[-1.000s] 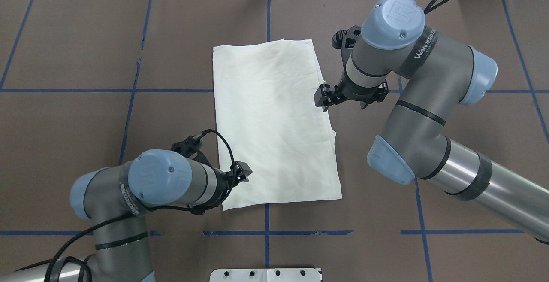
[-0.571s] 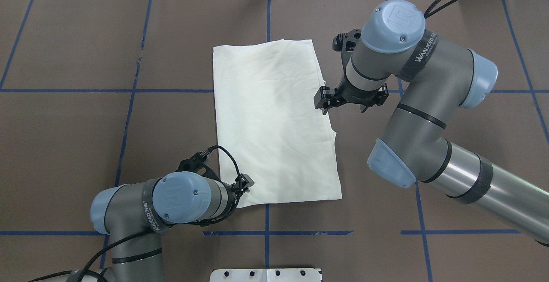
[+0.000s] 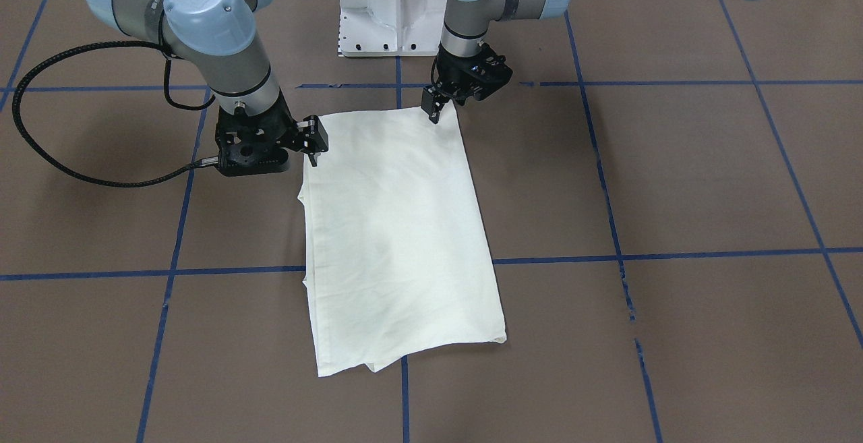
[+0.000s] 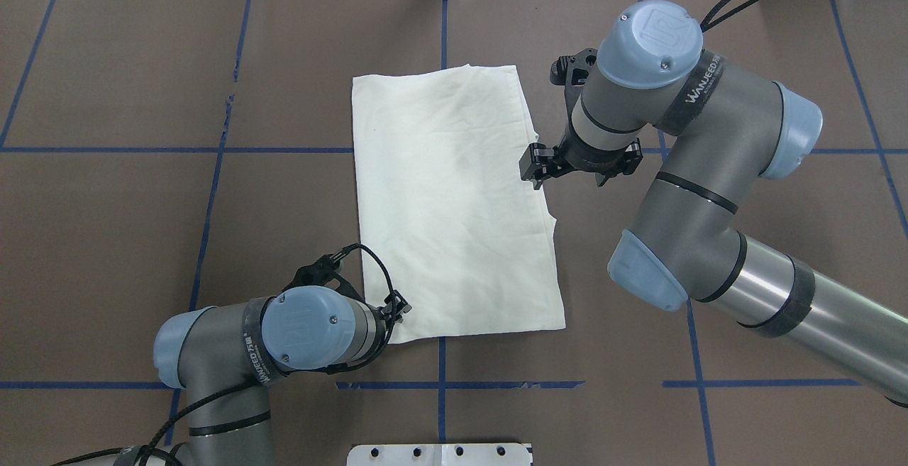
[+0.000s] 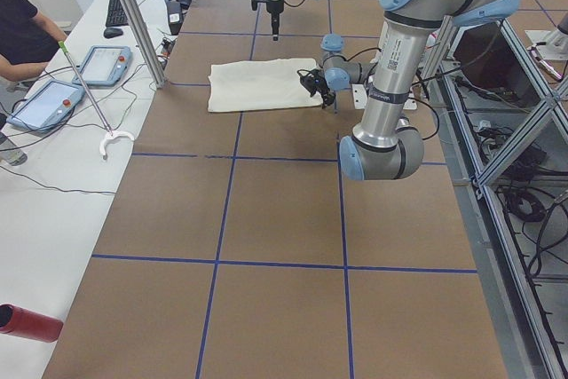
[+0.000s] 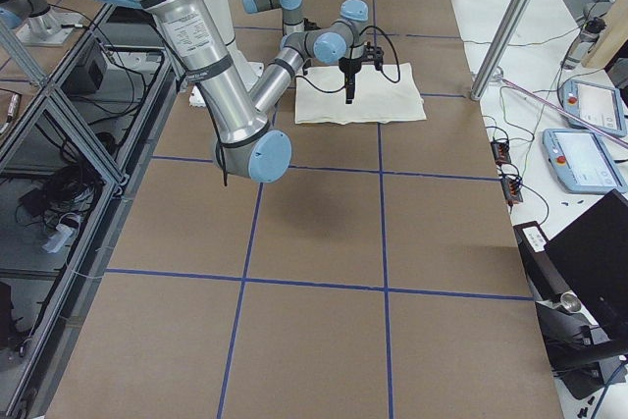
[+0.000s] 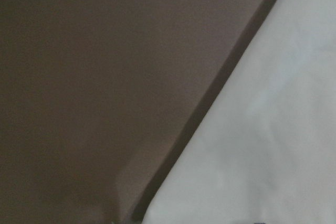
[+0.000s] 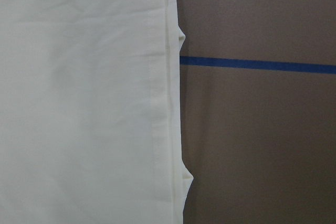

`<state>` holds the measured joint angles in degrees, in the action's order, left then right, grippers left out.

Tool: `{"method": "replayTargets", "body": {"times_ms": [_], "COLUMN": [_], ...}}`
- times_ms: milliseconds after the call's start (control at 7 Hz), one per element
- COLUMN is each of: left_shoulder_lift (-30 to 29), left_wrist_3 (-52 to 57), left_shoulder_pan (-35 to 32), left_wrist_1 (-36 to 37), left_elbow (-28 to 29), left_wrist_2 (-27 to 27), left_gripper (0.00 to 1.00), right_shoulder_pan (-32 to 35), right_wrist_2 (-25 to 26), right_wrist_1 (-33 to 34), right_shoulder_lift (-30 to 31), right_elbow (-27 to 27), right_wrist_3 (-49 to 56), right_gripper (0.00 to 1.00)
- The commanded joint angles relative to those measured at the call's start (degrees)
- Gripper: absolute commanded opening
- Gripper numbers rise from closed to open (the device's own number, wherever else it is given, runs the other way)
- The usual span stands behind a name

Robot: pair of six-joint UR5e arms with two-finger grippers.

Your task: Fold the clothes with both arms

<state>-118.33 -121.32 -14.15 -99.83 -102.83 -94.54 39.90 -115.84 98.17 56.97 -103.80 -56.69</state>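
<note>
Lying flat on the brown desk, a folded cream shirt, plain side up, left gripper low at its near corner, right gripper by its right edge, the fingers of both are apart

Bright, even light from above throws only soft shadows on the brown desk, the fixed views are sharp, and the left wrist view is dim, the shirt blurred, perhaps too close.

Brown table, blue tape grid; white side bench with teach pendants; aluminium posts.
</note>
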Motion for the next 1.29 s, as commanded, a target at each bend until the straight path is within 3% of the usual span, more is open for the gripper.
{"method": "replayTargets", "body": {"times_ms": [0,286,714,857,1000,1143], "left_shoulder_lift": [-0.06,-0.06,0.03,-0.14,0.11,0.64], "left_wrist_3": [0.29,0.29,0.38,0.38,0.47,1.08], "left_shoulder_pan": [0.0,0.0,0.0,0.0,0.18,1.22], "left_wrist_1": [0.25,0.16,0.16,0.16,0.16,0.16], "left_elbow": [-0.61,-0.7,-0.62,-0.62,-0.7,-0.62], "left_wrist_2": [-0.11,-0.12,-0.12,-0.12,-0.03,0.32], "left_gripper": [0.74,0.53,0.49,0.36,0.12,0.0], "right_shoulder_pan": [0.0,0.0,0.0,0.0,0.0,0.0], "right_wrist_2": [0.0,0.0,0.0,0.0,0.0,0.0], "right_wrist_1": [0.0,0.0,0.0,0.0,0.0,0.0], "right_shoulder_lift": [0.07,0.07,0.07,-0.02,-0.02,-0.11], "right_elbow": [0.0,0.0,0.0,0.0,0.0,0.0], "right_wrist_3": [0.09,0.09,0.09,0.09,0.09,0.09], "right_gripper": [1.0,1.0,1.0,1.0,1.0,1.0]}}
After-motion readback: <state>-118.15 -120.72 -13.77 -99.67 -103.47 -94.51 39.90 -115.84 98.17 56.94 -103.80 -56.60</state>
